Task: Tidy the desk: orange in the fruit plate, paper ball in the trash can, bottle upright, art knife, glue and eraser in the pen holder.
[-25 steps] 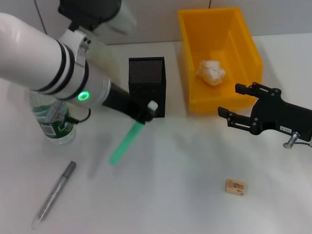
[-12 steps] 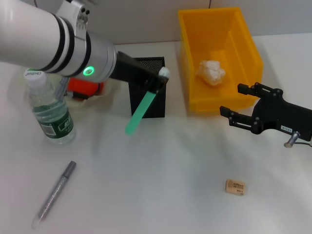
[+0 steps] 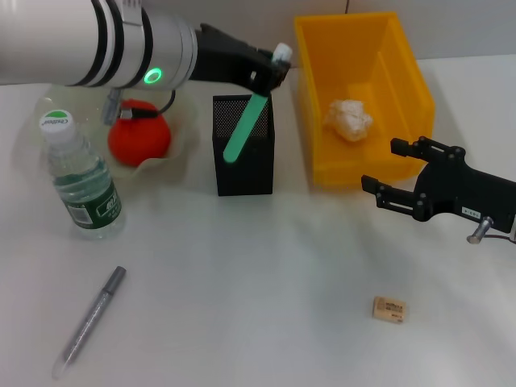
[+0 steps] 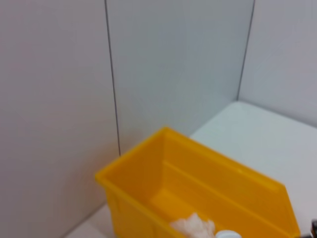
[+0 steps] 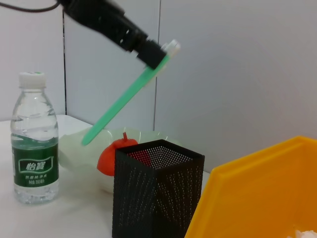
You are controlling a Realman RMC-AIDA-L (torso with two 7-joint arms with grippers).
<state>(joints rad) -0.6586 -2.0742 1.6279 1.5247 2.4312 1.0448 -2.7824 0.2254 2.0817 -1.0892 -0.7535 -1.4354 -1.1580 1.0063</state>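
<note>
My left gripper [image 3: 270,71] is shut on the white-capped end of a long green glue stick [image 3: 246,129]. The stick hangs tilted over the black mesh pen holder [image 3: 244,173]. In the right wrist view the glue stick [image 5: 126,101] has its lower tip above the pen holder [image 5: 153,193] and off to one side, not inside it. The orange [image 3: 139,139] lies in the pale-green fruit plate [image 3: 184,133]. The bottle [image 3: 81,181] stands upright. The paper ball [image 3: 349,118] lies in the yellow trash can [image 3: 403,72]. A grey art knife [image 3: 90,321] and the tan eraser [image 3: 389,309] lie on the desk. My right gripper [image 3: 380,165] hovers open, above and behind the eraser.
The trash can [image 4: 163,188] stands against the back wall, right of the pen holder, with the paper ball [image 4: 193,227] inside. The bottle [image 5: 33,144] stands in front of the fruit plate at the left. White desk stretches between the art knife and the eraser.
My left gripper has carried the glue stick up and back, from in front of the pen holder to above it. The orange and plate are now uncovered. The right gripper has stayed put.
</note>
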